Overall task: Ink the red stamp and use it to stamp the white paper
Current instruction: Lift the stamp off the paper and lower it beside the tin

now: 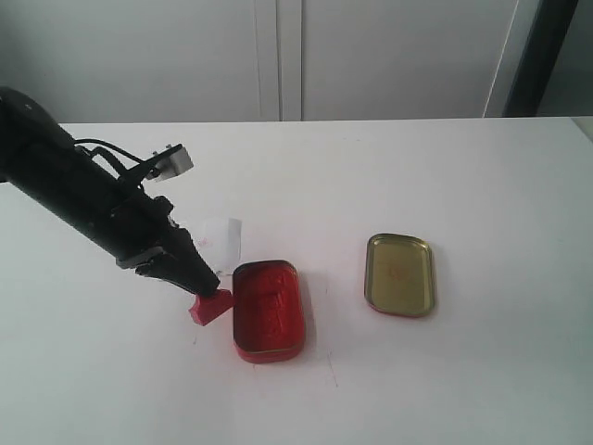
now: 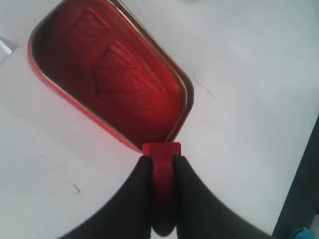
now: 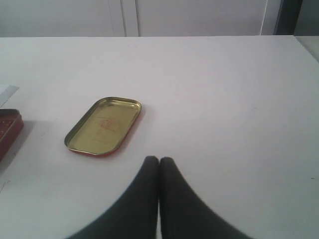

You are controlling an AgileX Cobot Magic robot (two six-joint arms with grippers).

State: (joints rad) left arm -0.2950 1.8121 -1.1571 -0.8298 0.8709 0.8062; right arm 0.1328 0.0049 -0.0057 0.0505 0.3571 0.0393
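The red stamp [image 1: 213, 308] sits left of centre in the lower half of the exterior view, clamped between the jaws of the left gripper [image 1: 206, 286] and tilted just beside the left rim of the open ink-pad tin [image 1: 267, 352]. Whether its base touches that rim or the table [image 1: 482, 185] is hard to tell from here. It looks like small, hard plastic, so it is probably light and stiff but smooth enough to twist in a pinch. The short handle, where the jaws already grip it, seems the right place to hold, since that leaves the printing face free. The white paper [image 1: 222, 236] lies just above the tin. It looks thin and flimsy and is likely to slide or lift with an inked stamp, so a straight press suits it. The right gripper [image 3: 159, 167] has its fingers together and holds nothing. By count there are one stamp, one sheet, one ink tin, one gold-lined lid [image 1: 400, 273] at centre right, and two grippers.
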